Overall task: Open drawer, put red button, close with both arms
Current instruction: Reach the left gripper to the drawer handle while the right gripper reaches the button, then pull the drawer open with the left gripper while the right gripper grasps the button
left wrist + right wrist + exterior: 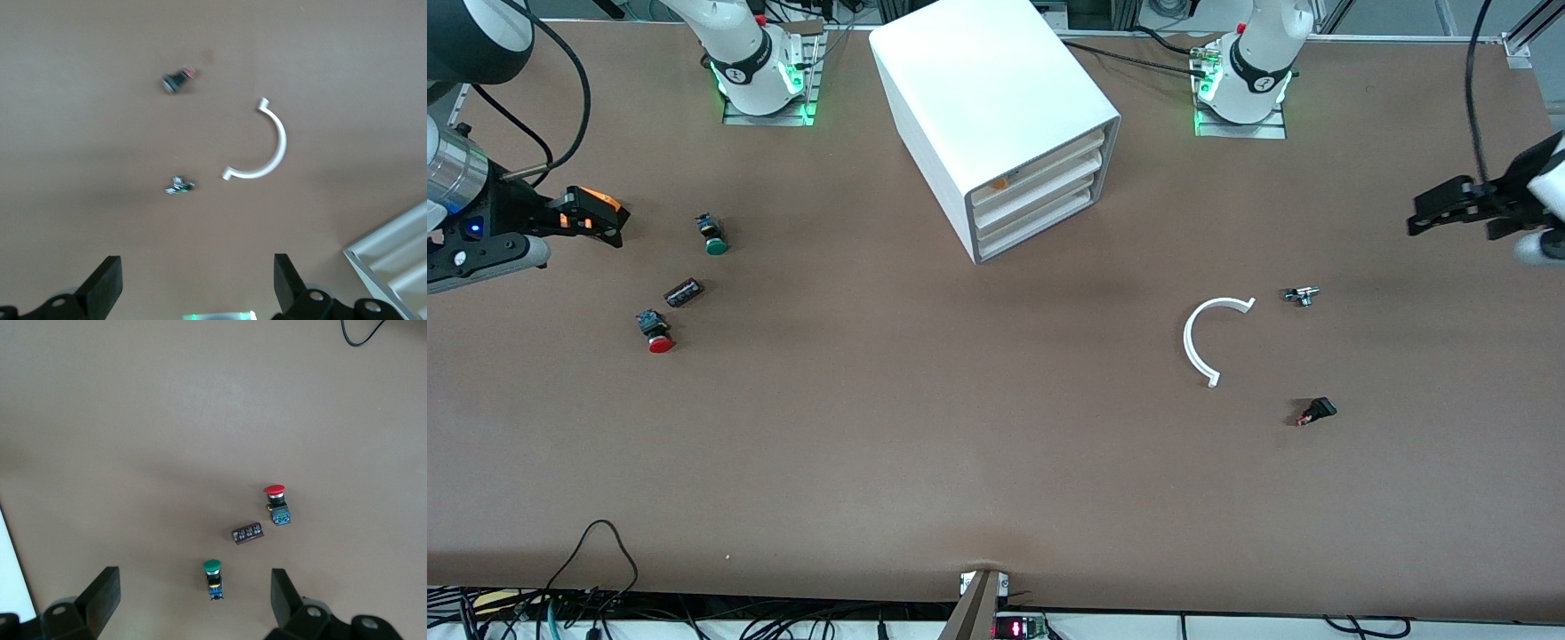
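Front view: my left claw (pixel 1423 213) and right claw (pixel 609 222) hang over opposite table (pixel 925 444) ends. The drawer (pixel 1040 187) sits shut in the cabinet (pixel 978 98). The red button (pixel 657 335) lies nearer the camera than the green button (pixel 713 236).

Left wrist view: fingers (pixel 107 283) spread wide, empty.

Right wrist view: fingers (pixel 103 593) spread wide, empty, nearest the green button.

Red button (pixel 274 491), dark block (pixel 247 533), green button (pixel 211 567) on table (pixel 167 420).

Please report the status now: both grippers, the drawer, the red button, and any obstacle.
Left gripper open, right gripper open, both empty over table ends. Middle drawer shut. Red button on table beside dark block, green button. Nothing blocking.
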